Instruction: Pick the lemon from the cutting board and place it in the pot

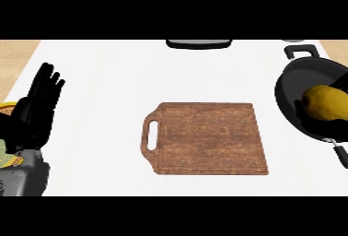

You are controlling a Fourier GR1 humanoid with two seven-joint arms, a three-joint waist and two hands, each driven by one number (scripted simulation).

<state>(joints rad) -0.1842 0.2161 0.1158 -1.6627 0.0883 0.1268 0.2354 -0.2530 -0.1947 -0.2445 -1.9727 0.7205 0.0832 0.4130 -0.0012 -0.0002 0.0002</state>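
Observation:
The yellow lemon [325, 103] shows inside the rim of the black pot [288, 90] at the right edge of the head view. Black shapes overlap the lemon's upper right and lower left edges. They may be my right hand [339, 82], but they merge with the dark pot and no forearm shows. The brown wooden cutting board [207, 137] lies in the middle of the white counter with nothing on it, its handle slot to the left. My left hand [37, 107] rests at the left edge, open, fingers pointing up, far from the board.
A dark grey object [198, 44] sits at the counter's far edge, partly cut off. The pot's long handle [339, 152] sticks out toward the lower right. A yellow and orange item [7, 109] peeks from behind my left hand. White counter surrounds the board.

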